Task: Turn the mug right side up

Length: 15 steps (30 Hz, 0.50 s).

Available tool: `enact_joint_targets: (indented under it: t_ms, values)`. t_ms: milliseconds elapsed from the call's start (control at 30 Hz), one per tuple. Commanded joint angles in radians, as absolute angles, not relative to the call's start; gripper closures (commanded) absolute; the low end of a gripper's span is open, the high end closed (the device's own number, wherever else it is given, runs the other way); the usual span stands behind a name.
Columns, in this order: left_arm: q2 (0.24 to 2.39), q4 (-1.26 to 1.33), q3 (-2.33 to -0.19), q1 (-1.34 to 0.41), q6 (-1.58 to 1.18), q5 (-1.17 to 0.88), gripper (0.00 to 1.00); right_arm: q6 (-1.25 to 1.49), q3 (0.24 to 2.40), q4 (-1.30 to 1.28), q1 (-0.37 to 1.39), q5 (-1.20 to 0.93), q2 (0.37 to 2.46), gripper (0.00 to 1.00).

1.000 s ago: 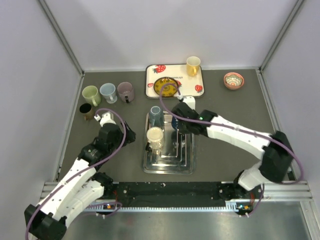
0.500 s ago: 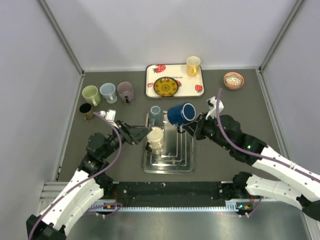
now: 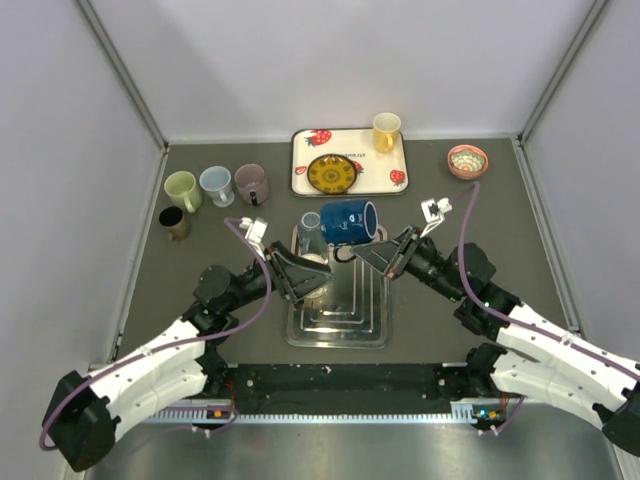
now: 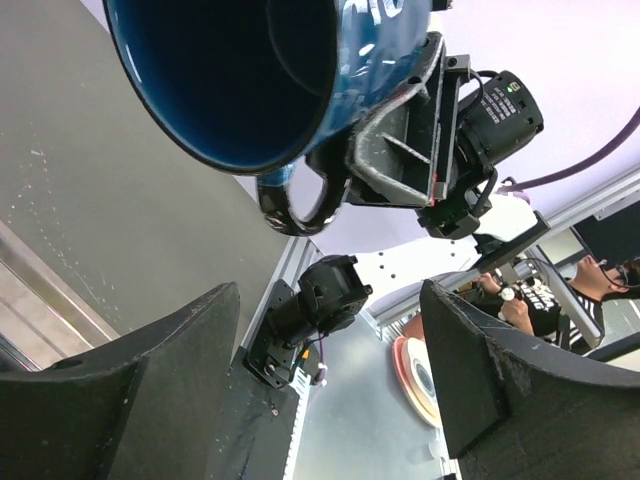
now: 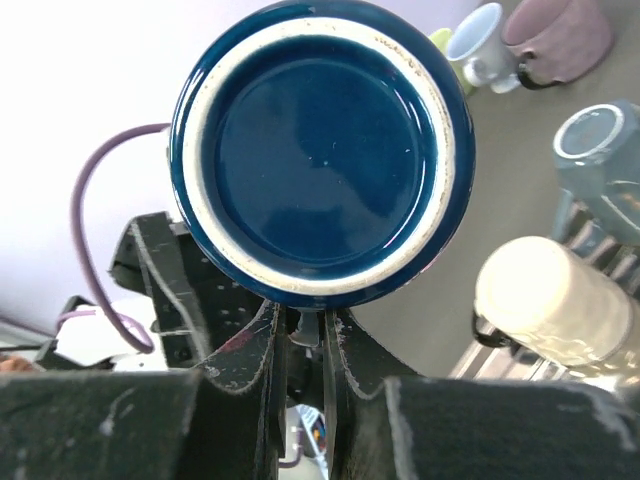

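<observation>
The dark blue mug (image 3: 347, 221) hangs on its side above the metal tray (image 3: 337, 325). Its mouth faces left and its base faces right. My right gripper (image 3: 366, 253) is shut on the mug's handle. The right wrist view shows the mug's base (image 5: 322, 150) just above my fingers (image 5: 255, 350). My left gripper (image 3: 299, 274) is open and empty, beside the mug. The left wrist view looks up into the mug's mouth (image 4: 225, 70), with the handle (image 4: 290, 205) below it, between my open gripper (image 4: 328, 295).
An upside-down cream mug (image 5: 555, 300) and a light blue mug (image 3: 310, 231) stand on the metal tray. Green, pale blue and mauve mugs (image 3: 251, 183) and a dark cup (image 3: 175, 222) stand at back left. At the back are a strawberry tray (image 3: 306, 150) and a small bowl (image 3: 467, 160).
My right gripper lifted the blue mug off the tray and turned it on its side. My left gripper moved right, toward the mug, over the tray's left part.
</observation>
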State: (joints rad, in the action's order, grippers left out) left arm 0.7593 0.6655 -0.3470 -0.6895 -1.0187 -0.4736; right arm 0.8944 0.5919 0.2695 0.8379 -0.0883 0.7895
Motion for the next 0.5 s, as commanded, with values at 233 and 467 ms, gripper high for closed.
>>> enact_joint_targets:
  t_ms: [233,467]
  values:
    - [0.854,0.787,-0.462,-0.736,-1.012,-0.400,0.26,1.003,0.595,0.687,0.821,-0.232,0.825,1.00]
    - [0.916,0.903,-0.480,-0.739,-1.072,-0.379,0.30,1.017,0.581,0.716,0.821,-0.261,0.850,1.00]
